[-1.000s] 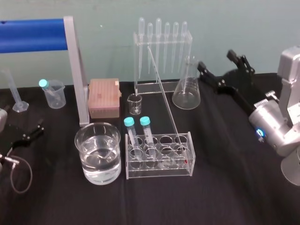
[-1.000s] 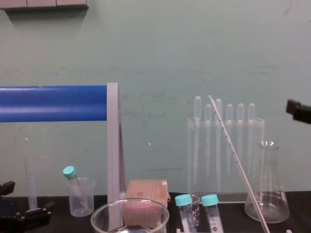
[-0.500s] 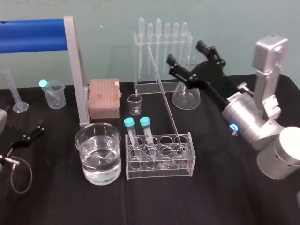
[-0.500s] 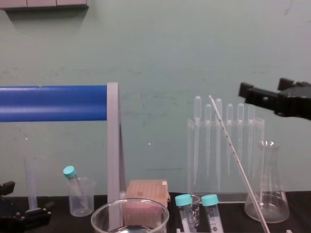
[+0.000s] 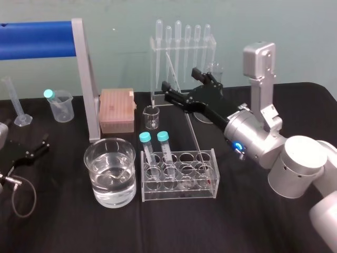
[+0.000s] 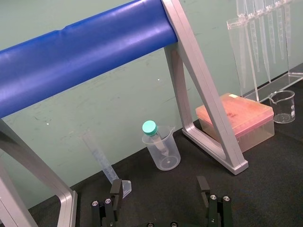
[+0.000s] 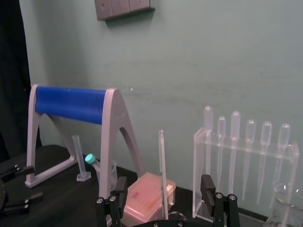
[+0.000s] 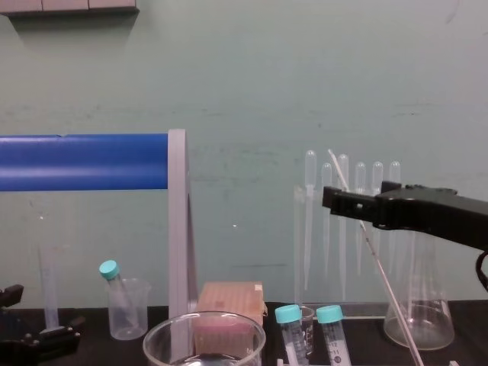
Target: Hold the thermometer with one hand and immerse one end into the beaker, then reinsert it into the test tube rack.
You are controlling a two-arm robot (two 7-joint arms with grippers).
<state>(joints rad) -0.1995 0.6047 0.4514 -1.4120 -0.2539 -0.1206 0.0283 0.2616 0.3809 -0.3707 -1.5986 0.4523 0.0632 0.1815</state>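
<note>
Your right tool (image 5: 179,79) straddles the thermometer (image 5: 192,133), jaws wide (no grip yet); it leans in the test tube rack (image 5: 179,182). Lifting, dipping in the beaker (image 5: 109,145) and reinserting remain. Your left tool (image 6: 159,185) sits parked, spread.

Your right gripper (image 5: 180,79) reaches in from the right above the table (image 5: 247,221). Its jaws stand apart on either side of the thermometer (image 5: 195,134), along the rod's upper half (whether a finger touches the glass, you cannot tell). The thermometer leans with its top to the left and its lower end in the right end of the rack (image 5: 179,194). Two teal-capped tubes (image 5: 145,138) stand at the rack's left end. The beaker (image 5: 110,196), part full of clear liquid, sits just left of the rack. Your left gripper (image 5: 42,145) is held above the table at the far left.
</note>
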